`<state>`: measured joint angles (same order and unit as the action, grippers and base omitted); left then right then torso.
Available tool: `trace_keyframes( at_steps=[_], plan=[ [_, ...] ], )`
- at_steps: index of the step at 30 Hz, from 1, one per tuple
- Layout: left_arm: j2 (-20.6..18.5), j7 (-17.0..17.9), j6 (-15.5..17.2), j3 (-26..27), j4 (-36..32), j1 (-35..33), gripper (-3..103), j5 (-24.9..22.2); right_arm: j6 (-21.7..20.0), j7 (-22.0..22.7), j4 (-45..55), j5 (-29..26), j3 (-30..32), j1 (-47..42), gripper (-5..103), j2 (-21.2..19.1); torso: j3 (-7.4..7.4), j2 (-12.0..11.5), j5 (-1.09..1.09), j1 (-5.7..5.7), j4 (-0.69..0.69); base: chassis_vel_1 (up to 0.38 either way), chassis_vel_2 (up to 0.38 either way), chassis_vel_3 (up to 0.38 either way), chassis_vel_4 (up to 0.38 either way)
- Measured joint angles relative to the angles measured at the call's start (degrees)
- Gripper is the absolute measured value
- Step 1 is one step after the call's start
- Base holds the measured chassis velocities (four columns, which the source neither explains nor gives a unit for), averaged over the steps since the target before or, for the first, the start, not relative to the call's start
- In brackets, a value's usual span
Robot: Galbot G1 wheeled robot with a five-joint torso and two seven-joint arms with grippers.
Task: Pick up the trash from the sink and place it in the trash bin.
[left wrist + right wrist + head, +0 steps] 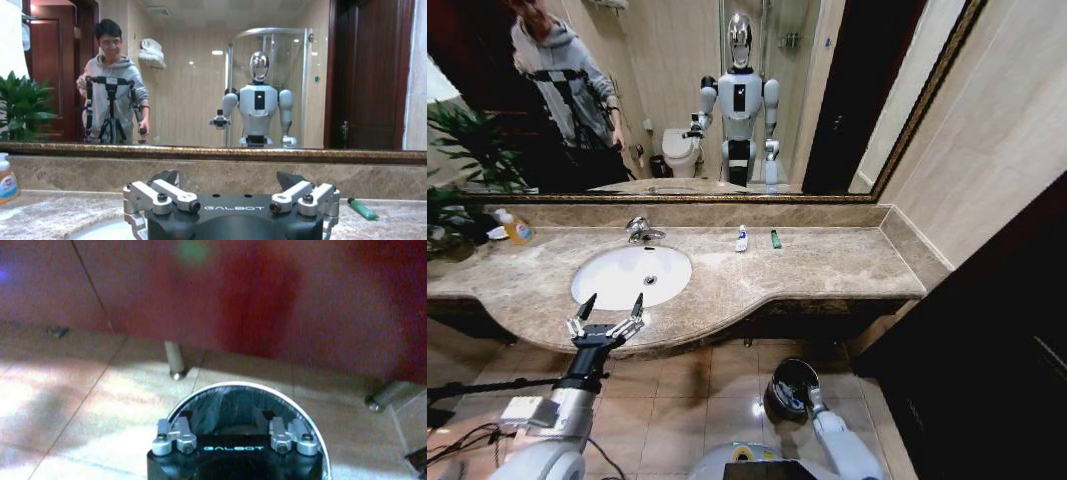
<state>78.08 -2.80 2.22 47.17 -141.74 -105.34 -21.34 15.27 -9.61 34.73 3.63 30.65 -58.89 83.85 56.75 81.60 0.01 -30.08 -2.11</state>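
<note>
Brown marble counter (827, 265) runs ahead of the robot under a wide mirror (827, 80); white oval sink (617, 265) is set into it, chrome faucet (640, 231) at the basin's far rim. Left gripper (611, 306) hovers at the counter's front edge, just short of the basin's near rim, fingers spread wide, nothing between them; the left wrist view shows the same: left gripper fingers (170, 176) wide apart, pointing at the backsplash and mirror. Basin bowl ahead of that gripper looks bare apart from the drain. Trash bin (789, 385), round, dark, shiny rim, stands on the tiled floor (717, 380) below the counter, well right of and below the left gripper. Right arm reaches down to it, right gripper (229, 416) directly above the bin's mouth; in the right wrist view the rim (293, 402) rings the gripper and the dark liner sits beyond the tips. Its fingers stand narrowly apart, nothing visibly gripped, though the picture is dim. Trash on the counter: white tube with blue mark (741, 238) and green tube (775, 239), side by side but apart, near the backsplash, beyond and right of the left gripper, outside the sink; green tube (362, 208) also lies right of the left gripper's tips. Soap bottle (515, 229), amber liquid, stands far left of the faucet.
</note>
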Motion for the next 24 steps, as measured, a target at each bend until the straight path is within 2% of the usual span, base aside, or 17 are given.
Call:
trace_keyframes(
  at_steps=[3,6,7,8,9,11,12,15,16,18,20,24],
  plan=[
    [0.00,0.00,0.00,0.00,0.00,0.00,100,0.00,0.13,0.89,3.34,-0.58,0.08,-1.99,65,-0.41,0.00,0.00,0.01,0.00,0.00,0.000,0.000,0.000,0.000],
    [0.00,0.00,0.00,0.00,0.00,0.00,100,0.00,-1.23,5.79,15.33,0.85,0.87,-9.23,82,-1.54,-0.01,0.00,0.00,0.00,-0.01,0.000,0.000,0.000,0.000],
    [0.00,0.00,0.00,0.00,0.00,0.00,100,0.00,-1.23,5.79,15.33,0.85,0.87,-9.23,82,-1.54,-0.01,0.00,0.00,0.00,-0.01,0.000,0.000,0.000,0.000],
    [0.00,0.00,0.00,0.00,0.00,0.00,100,0.00,-2.36,6.58,20.59,0.32,1.12,-12.78,87,-2.05,0.00,0.00,0.01,0.00,0.02,0.000,0.000,0.000,0.000],
    [0.00,0.00,0.00,0.00,0.00,0.00,100,0.00,-3.09,6.91,24.32,-0.56,1.31,-15.01,87,-2.41,0.00,0.00,0.01,0.00,0.04,0.000,0.000,0.000,0.000],
    [0.00,-0.01,0.00,0.00,0.00,0.00,100,0.00,-4.58,7.47,33.36,-3.05,2.08,-20.25,97,-3.24,-0.01,0.01,-0.01,0.02,0.01,0.000,0.000,0.000,0.000],
    [0.00,-0.01,0.00,0.00,0.00,0.00,100,0.00,-4.58,7.47,33.36,-3.05,2.08,-20.25,97,-3.24,-0.01,0.01,-0.01,0.02,0.01,0.000,0.000,0.000,0.000],
    [0.00,0.00,0.00,0.00,0.00,0.00,100,0.00,-6.69,7.81,44.07,-6.96,3.47,-26.26,99,-4.08,-0.01,0.01,0.01,0.01,0.00,0.000,0.000,0.000,0.000],
    [0.00,0.00,0.00,0.00,0.00,0.00,100,0.00,-6.69,7.81,44.07,-6.96,3.47,-26.26,99,-4.08,-0.01,0.01,0.01,0.01,0.00,0.000,0.000,0.000,0.000],
    [0.00,0.00,0.00,0.00,0.00,0.00,100,0.00,-7.72,7.89,52.89,-8.68,4.96,-31.81,100,-4.13,0.00,0.01,0.01,0.01,0.01,0.000,0.000,0.000,0.000],
    [0.00,0.00,0.00,0.00,0.00,0.00,100,0.00,-7.96,7.94,56.64,-9.12,5.71,-34.08,100,-3.90,0.00,0.01,0.01,0.01,0.01,0.000,0.000,0.000,0.000],
    [0.00,0.00,0.00,0.00,0.00,0.00,100,0.00,-8.60,7.95,70.41,-9.49,7.74,-42.74,100,-2.24,-0.01,0.01,0.00,0.01,0.01,0.000,0.000,0.000,0.000]
  ],
)
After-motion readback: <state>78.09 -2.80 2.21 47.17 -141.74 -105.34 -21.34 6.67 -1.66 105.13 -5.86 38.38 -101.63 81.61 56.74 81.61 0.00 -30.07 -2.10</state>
